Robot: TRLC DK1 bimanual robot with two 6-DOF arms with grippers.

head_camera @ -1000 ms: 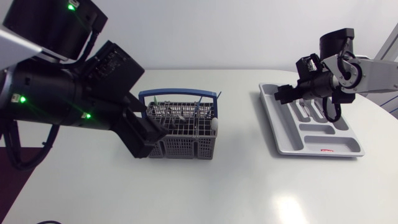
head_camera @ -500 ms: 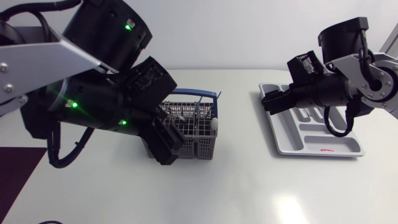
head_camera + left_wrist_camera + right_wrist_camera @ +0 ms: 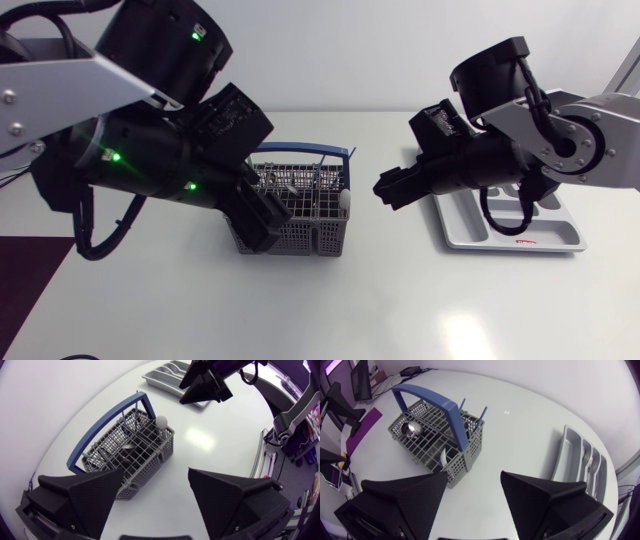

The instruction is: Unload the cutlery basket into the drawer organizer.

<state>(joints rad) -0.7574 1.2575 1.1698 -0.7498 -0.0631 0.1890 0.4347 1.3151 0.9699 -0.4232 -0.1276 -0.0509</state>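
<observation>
Mid white table (image 3: pixel 350 310): grey mesh plastic cutlery basket with blue handle (image 3: pixel 300 205), long axis left to right, 1 metal spoon (image 3: pixel 411 429) inside. Left gripper (image 3: pixel 255 222) nearest, at its left end, fingers apart, empty. Right gripper (image 3: pixel 392 188) likewise apart and empty, between basket and grey compartmented plastic drawer organizer (image 3: pixel 465 235).

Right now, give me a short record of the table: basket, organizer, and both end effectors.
Cutlery basket: grey mesh, middle of the table, cutlery inside, a spoon among it
Drawer organizer: grey tray, to the basket's right, some cutlery in it
Left end effector: open, empty, beside the basket
Right end effector: open, empty, between basket and organizer
</observation>
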